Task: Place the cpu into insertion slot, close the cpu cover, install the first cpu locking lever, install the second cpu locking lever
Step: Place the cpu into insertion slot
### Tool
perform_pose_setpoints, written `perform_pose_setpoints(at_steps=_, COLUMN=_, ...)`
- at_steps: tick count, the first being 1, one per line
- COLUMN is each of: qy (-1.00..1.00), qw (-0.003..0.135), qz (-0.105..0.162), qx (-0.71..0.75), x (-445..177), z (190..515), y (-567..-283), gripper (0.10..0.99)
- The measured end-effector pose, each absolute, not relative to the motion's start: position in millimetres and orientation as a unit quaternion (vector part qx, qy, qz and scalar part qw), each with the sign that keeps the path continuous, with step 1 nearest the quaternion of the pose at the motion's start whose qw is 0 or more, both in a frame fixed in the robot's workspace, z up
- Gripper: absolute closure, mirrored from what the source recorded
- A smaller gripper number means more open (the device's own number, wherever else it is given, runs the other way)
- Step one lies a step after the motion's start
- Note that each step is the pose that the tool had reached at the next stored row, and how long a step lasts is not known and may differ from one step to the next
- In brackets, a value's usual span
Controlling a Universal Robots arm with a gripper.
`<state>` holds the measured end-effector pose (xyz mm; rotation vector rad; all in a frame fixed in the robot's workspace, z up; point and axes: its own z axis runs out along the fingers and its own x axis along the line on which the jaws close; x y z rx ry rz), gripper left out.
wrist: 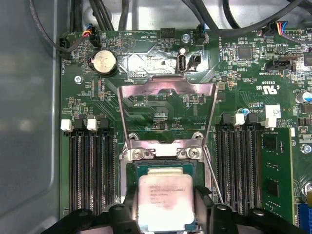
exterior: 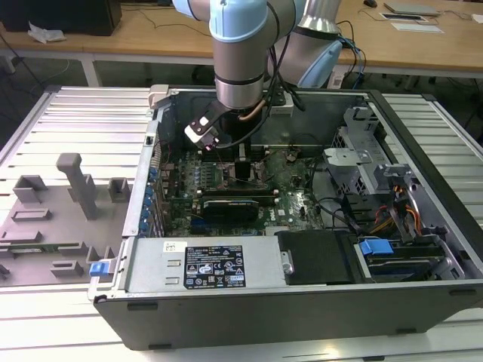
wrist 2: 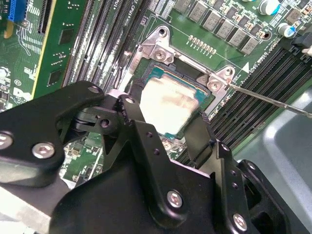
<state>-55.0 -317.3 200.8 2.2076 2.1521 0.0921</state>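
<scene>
Black two-finger gripper (wrist: 166, 208) is down inside the open dark grey computer case (exterior: 226, 302), over the green circuit board (exterior: 296, 197), about mid-board in the exterior view. The cpu (wrist: 165, 201), a small flat square chip with a pale silvery-beige metal top, lies within the insertion slot (wrist: 132, 168), a square socket with a dark frame, level with that frame as far as both wrist views show. The black fingers (wrist: 129, 210) stand one at each of two opposite edges of the cpu, flush against them: clamped on the chip, which spans the gap between them. The slot sits between two banks of long black memory slots (wrist: 90, 165) on the board. The cpu cover (wrist: 168, 88), a silvery metal frame plate with a square window, is swung open, hinged at the slot edge facing the round silver coin cell (wrist: 103, 62), clear of the chip. A thin metal lever rod (wrist 2: 263, 97) juts out from one slot corner, unlatched.
</scene>
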Motion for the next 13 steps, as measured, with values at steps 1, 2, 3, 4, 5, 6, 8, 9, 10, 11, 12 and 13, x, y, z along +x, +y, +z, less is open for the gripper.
perform_pose_setpoints(at_steps=1, qy=0.697, qw=0.029, qz=0.030, qx=0.715, x=-55.0, z=200.8, y=-317.3, gripper=0.471)
perform_pose_setpoints(at_steps=2, qy=0.697, qw=0.029, qz=0.030, qx=0.715, x=-55.0, z=200.8, y=-317.4, gripper=0.471)
perform_pose_setpoints(at_steps=3, qy=0.697, qw=0.029, qz=0.030, qx=0.715, x=-55.0, z=200.8, y=-317.4, gripper=0.471)
perform_pose_setpoints(at_steps=4, qy=0.697, qw=0.029, qz=0.030, qx=0.715, x=-55.1, z=202.1, y=-317.5, gripper=0.471)
perform_pose_setpoints(at_steps=5, qy=0.697, qw=0.029, qz=0.030, qx=0.715, x=-55.0, z=204.4, y=-317.4, gripper=0.471)
perform_pose_setpoints(at_steps=6, qy=0.697, qw=0.029, qz=0.030, qx=0.715, x=-55.0, z=207.5, y=-317.4, gripper=0.471)
perform_pose_setpoints(at_steps=8, qy=0.697, qw=0.029, qz=0.030, qx=0.715, x=-55.0, z=212.0, y=-317.4, gripper=0.471)
perform_pose_setpoints(at_steps=9, qy=0.697, qw=0.029, qz=0.030, qx=0.715, x=-55.0, z=212.7, y=-317.4, gripper=0.471)
perform_pose_setpoints(at_steps=10, qy=0.698, qw=0.029, qz=0.030, qx=0.715, x=-55.0, z=212.8, y=-317.4, gripper=0.471)
perform_pose_setpoints(at_steps=11, qy=0.698, qw=0.029, qz=0.029, qx=0.715, x=-55.0, z=212.9, y=-317.4, gripper=0.471)
perform_pose_setpoints(at_steps=12, qy=0.697, qw=0.029, qz=0.029, qx=0.715, x=-55.0, z=212.9, y=-317.4, gripper=0.471)
perform_pose_setpoints(at_steps=13, qy=0.698, qw=0.029, qz=0.029, qx=0.715, x=-55.0, z=212.9, y=-317.4, gripper=0.486)
